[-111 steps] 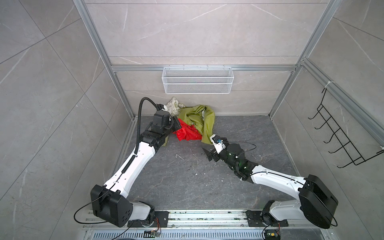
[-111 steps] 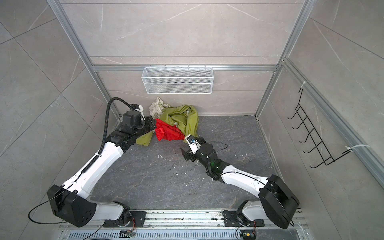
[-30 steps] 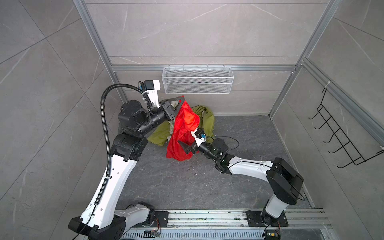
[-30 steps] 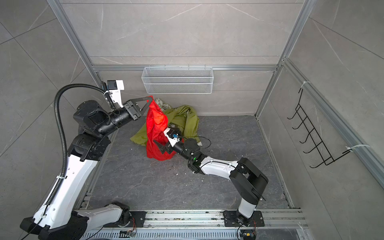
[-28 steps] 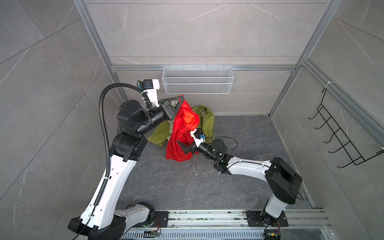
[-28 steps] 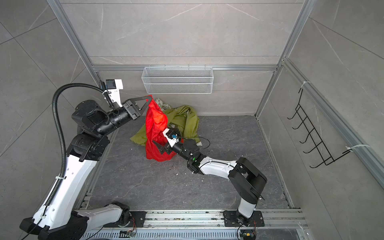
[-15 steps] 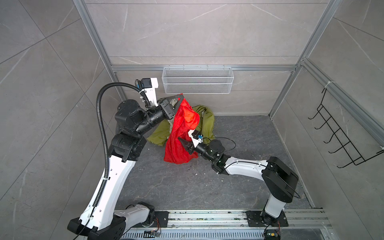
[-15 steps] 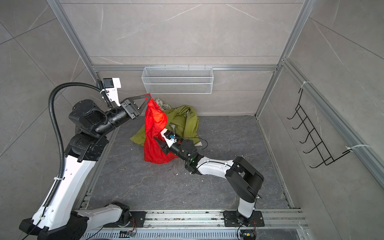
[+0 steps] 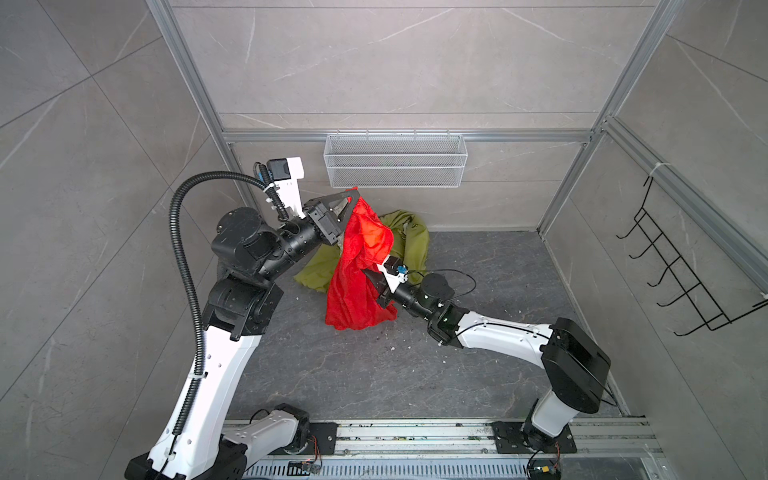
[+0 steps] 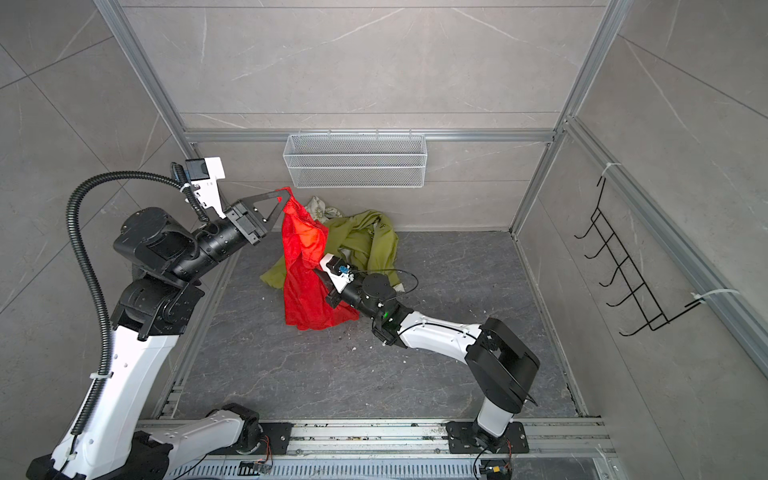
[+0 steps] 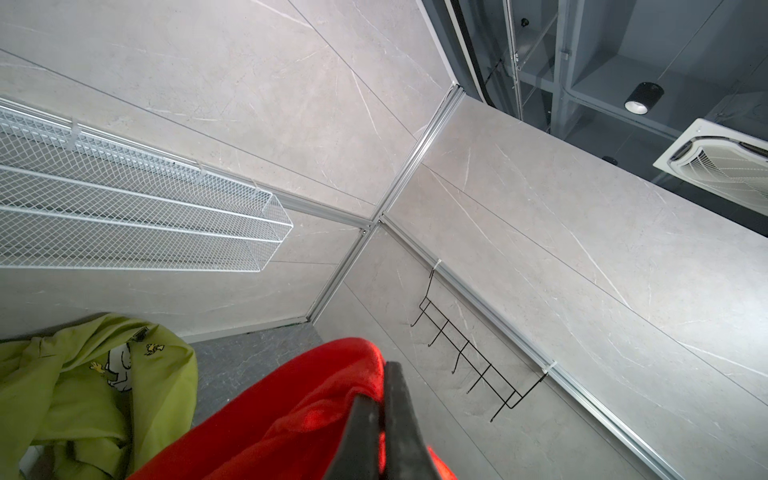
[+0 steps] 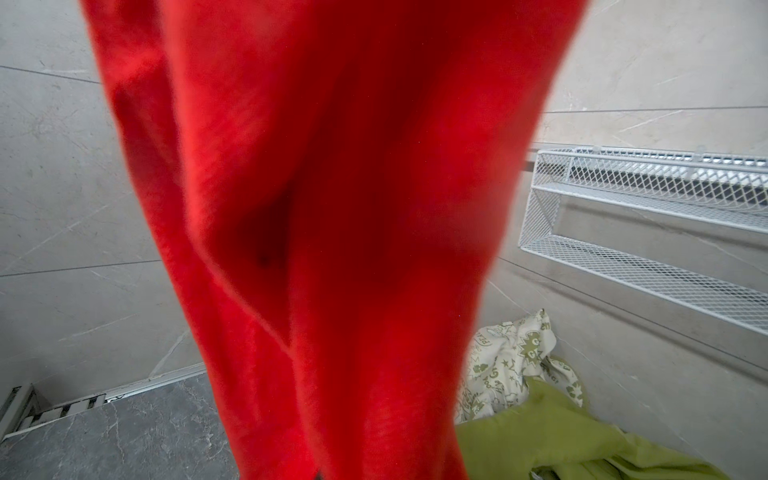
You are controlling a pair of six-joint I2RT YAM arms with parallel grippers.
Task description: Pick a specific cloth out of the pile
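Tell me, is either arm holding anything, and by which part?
The left gripper holds the red cloth by its top corner, so it hangs. The right gripper is shut against the cloth's middle; whether it grips there cannot be told.

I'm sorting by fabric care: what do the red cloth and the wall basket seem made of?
The red cloth: probably thin synthetic fabric, slightly shiny; it hangs in soft folds and glows where light passes through. The wall basket: likely white-coated metal mesh, given its rigid rim and diamond grid.

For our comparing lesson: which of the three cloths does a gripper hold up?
The red cloth, pinched in the left gripper; the green cloth and printed cloth lie on the floor.
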